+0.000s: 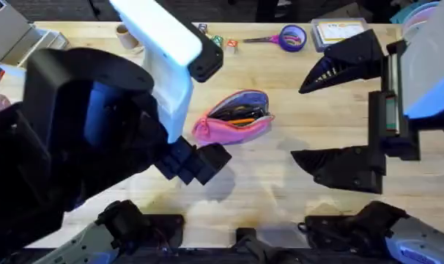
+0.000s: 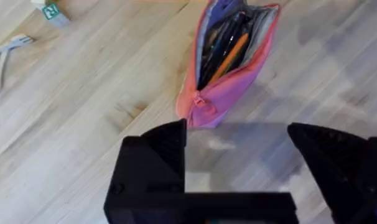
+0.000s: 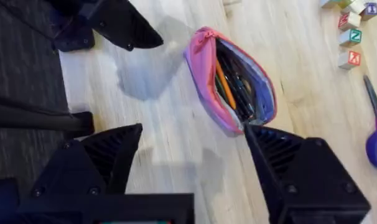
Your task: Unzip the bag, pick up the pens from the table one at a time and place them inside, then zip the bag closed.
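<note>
Lying unzipped near the middle of the overhead frame, the bag (image 1: 233,117) is resting on the worktop (image 1: 280,183) with its mouth gaping. Inside it an orange pen (image 2: 231,55) and a black pen (image 2: 216,43) are showing side by side along the pouch's length; in the right wrist view the orange one is lying nearer the pink wall. The coral zipper pull (image 2: 198,102) is sitting at the closed pink end, the end pointing toward the left gripper (image 2: 238,162).

The left gripper is hovering just beside that end, its fingers (image 2: 157,155) spread wide and pinching nothing, with bare wood between them. In the overhead frame the left arm is filling the left half, large and dark.

The right gripper (image 1: 332,117) is hanging at the right of the overhead frame, well apart from the bag, fingers (image 1: 339,66) also spread wide and holding nothing. In its wrist view one finger tip is overlapping the bag's far end; I cannot tell whether it is touching.

Purple-handled scissors (image 1: 284,37) and lettered blocks (image 3: 349,37) are lying along the upper edge of the overhead frame, away from the bag.
</note>
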{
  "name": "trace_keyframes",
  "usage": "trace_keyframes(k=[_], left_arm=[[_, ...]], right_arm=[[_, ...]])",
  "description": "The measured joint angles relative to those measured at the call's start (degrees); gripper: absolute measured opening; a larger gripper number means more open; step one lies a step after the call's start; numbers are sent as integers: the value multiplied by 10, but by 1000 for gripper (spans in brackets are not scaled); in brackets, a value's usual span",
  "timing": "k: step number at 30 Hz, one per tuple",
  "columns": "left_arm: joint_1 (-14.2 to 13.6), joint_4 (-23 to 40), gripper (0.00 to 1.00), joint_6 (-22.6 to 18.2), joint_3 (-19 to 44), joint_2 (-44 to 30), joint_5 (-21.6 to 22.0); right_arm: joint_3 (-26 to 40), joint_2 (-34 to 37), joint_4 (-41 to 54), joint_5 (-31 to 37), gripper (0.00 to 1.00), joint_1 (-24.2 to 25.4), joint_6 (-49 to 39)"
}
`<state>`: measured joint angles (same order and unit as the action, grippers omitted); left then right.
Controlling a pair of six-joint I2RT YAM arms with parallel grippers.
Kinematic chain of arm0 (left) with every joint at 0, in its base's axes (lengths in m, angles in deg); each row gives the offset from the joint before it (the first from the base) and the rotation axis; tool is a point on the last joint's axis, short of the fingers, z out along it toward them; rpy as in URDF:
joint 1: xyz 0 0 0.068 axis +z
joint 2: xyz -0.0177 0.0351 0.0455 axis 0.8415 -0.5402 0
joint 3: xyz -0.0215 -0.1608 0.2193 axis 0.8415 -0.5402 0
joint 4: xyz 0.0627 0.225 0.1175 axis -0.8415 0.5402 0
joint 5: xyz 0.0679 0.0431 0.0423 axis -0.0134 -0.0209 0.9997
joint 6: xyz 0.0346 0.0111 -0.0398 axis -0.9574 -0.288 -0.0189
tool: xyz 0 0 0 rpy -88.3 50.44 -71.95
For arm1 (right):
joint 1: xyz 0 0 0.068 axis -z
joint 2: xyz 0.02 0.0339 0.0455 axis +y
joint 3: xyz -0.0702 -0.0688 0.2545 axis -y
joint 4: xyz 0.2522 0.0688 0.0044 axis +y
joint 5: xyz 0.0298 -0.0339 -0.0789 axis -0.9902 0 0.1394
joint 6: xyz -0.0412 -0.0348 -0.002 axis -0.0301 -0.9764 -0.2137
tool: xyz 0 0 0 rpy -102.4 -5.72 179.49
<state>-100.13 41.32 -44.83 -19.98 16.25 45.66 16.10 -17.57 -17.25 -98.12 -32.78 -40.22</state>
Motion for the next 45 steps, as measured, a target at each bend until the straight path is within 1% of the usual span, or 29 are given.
trace_keyframes(k=[3, 4, 8, 9, 10, 11, 12, 16, 19, 20, 23, 24, 27, 28, 29, 30, 33, 34, 38, 39, 43, 45], left_arm=[[0, 5, 994, 0, 0, 1, 10], [0, 21, 993, 0, 0, 1, 14], [0, 32, 993, -1, 0, 1, 33], [0, 65, 991, -23, 0, 1, 47], [0, 72, 991, -28, 0, 1, 48], [1, 89, 991, -43, 0, 1, 51], [29, 99, 991, -87, 0, 1, 46], [84, 99, 991, -137, 0, 1, 20], [147, 97, 991, -183, 0, 1, -15], [254, 77, 992, -294, 0, 1, -111], [316, 77, 990, -366, 0, 1, -168], [374, 77, 991, -423, 0, 1, -213], [429, 78, 991, -472, 0, -2, -258], [479, 82, 991, -519, 0, -15, -305], [492, 85, 990, -532, 0, -21, -319], [529, 92, 991, -576, 0, -53, -360], [556, 99, 991, -618, 0, -94, -397], [571, 100, 991, -659, 0, -136, -434], [579, 101, 992, -713, 0, -185, -473], [581, 119, 991, -754, 0, -214, -494], [581, 163, 991, -809, 0, -241, -505], [582, 165, 993, -829, 0, -250, -506]], right_arm=[[0, 0, -2, 0, 998, 0, 0], [0, 0, -2, 0, 998, 0, 0], [0, 0, -2, 0, 998, 0, 0], [0, 0, -2, 0, 998, 0, 0], [0, 0, -2, 0, 998, 0, 0], [0, 0, -2, 0, 998, 0, 0], [0, 0, -2, 0, 998, 0, 0], [0, 0, -3, 0, 998, 0, 0], [0, 0, -3, 0, 998, 0, 0], [0, 12, -3, 0, 998, 0, 0], [0, 24, -3, 0, 998, 0, 0], [0, 31, -3, 0, 998, 0, 0], [0, 33, -3, 0, 998, 0, 0], [0, 33, -3, 0, 998, 0, 0], [0, 33, -3, 0, 998, 0, 0], [0, 33, -3, 0, 998, 0, 0], [0, 33, -3, 0, 998, 0, 0], [0, 33, -3, 0, 998, 0, 0], [0, 33, -3, 0, 998, 0, 0], [0, 33, -3, 0, 998, 0, 0], [0, 33, -3, 0, 997, 0, 1], [0, 33, -3, 0, 997, 0, 7]])
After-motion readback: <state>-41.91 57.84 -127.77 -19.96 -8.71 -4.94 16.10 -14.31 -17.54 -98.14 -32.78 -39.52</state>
